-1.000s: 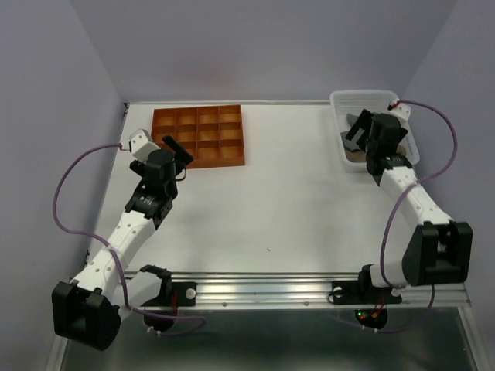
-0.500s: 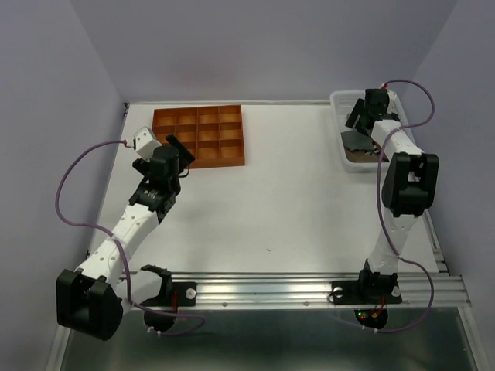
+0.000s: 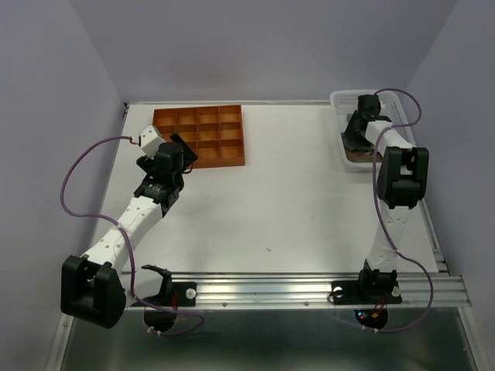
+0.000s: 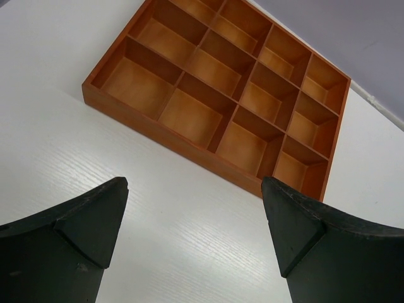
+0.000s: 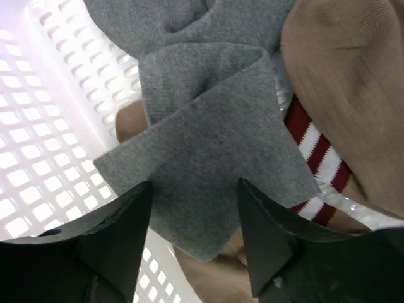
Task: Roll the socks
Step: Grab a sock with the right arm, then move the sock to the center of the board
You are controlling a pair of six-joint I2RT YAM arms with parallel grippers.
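The socks lie heaped in a white lattice basket [image 3: 339,99] at the far right corner of the counter [image 3: 294,201]. The right arm reaches into it, and its claw [image 3: 357,136] is down among them. In the right wrist view the claw [image 5: 196,189] stands about half open, one dark finger [image 5: 120,233] on each side of a folded grey sock [image 5: 208,126]. The cloth between the tips lies flat, neither bunched nor pinched, so the claw has hold of nothing. The grey sock's lower corner runs down past the fingers.

A second grey sock [image 5: 145,19] lies above it, toward the top of that view. To the right sits a tan ribbed sock [image 5: 347,82], and a red-and-white striped part [image 5: 312,151] shows just under its edge. More tan-brown fabric [image 5: 208,281] shows beneath the grey one, low between the fingers. The basket's white grid wall [image 5: 38,126] fills the left side.

Across the counter, the left claw [image 3: 182,148] hangs wide open and empty — its two black fingertips [image 4: 95,214] are well apart above bare white surface [image 4: 63,139]. Just beyond it lies an orange-brown wooden tray [image 4: 170,142] divided into small square compartments. In the top view this tray [image 3: 216,164] sits at the far left of the counter, well apart from the basket.
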